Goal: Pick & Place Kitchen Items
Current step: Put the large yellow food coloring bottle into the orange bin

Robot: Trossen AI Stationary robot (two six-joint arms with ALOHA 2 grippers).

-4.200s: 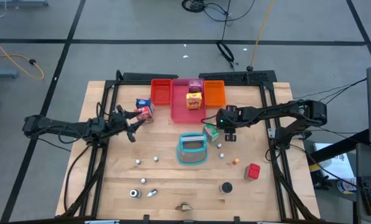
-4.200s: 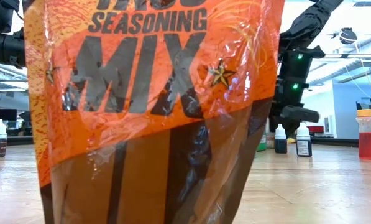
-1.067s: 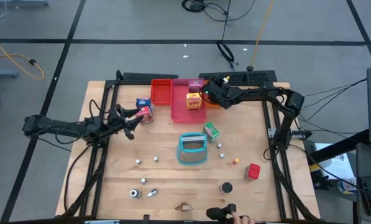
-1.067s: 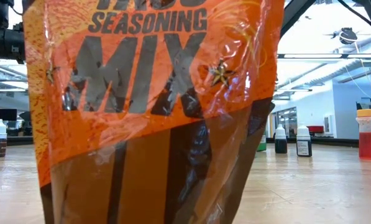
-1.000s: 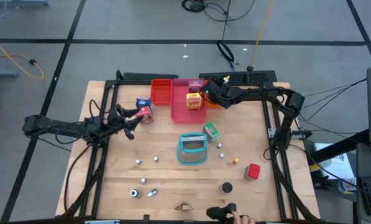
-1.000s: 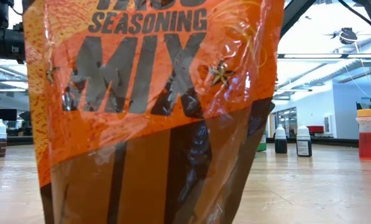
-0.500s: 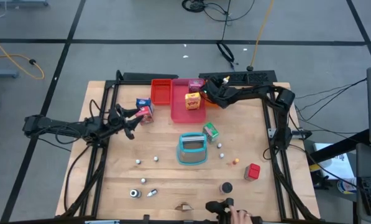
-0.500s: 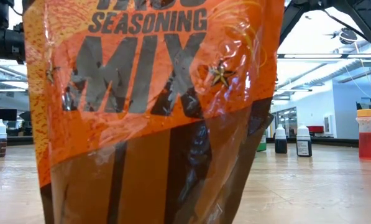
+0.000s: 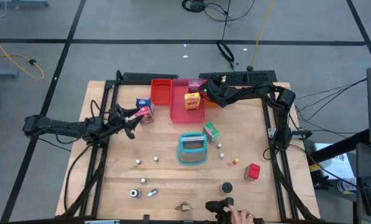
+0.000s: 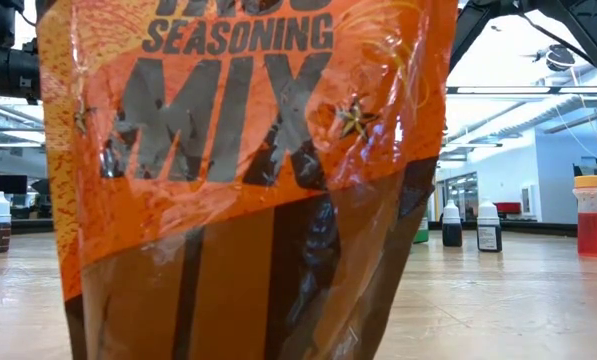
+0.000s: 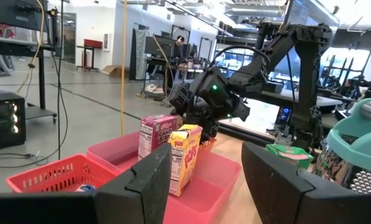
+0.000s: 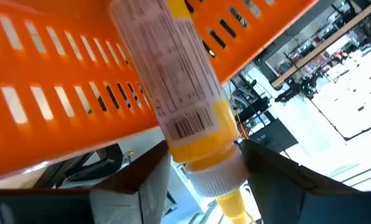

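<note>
My right gripper (image 9: pixel 205 93) reaches over the far end of the table to the orange tray (image 9: pixel 216 93) and is opening to let go of a yellow-orange bottle (image 12: pixel 173 74), which lies against the tray's slotted side. My left gripper (image 9: pixel 130 120) waits open at the table's left, beside the red-blue carton (image 9: pixel 145 111); its fingers (image 11: pixel 141 186) touch nothing. A yellow-pink carton (image 9: pixel 192 99) and a pink carton (image 11: pixel 155 134) stand upright in the pink tray (image 9: pixel 180 112). A green carton (image 9: pixel 210 131), a red cube (image 9: pixel 253 171) and tiny balls lie on the table. My right gripper is releasing the bottle from between its two fingers at the neck end (image 12: pixel 204 155), just behind the white collar of the cap. The fingers lie across the bottle. Its body (image 12: pixel 166 68) points away from the gripper, along the orange tray's slotted wall.
A teal basket (image 9: pixel 192 149) stands mid-table, and a red tray (image 9: pixel 161 91) sits left of the pink one. A person's hand (image 9: pixel 235 214) is at the near edge. An orange seasoning packet (image 10: pixel 238 180) fills most of the low view; a red bottle (image 10: pixel 590 215) stands beyond.
The right arm's elbow has drawn in toward the table's left while its gripper moved from mid-table to the orange tray. The person's hand at the near edge has come into view.
</note>
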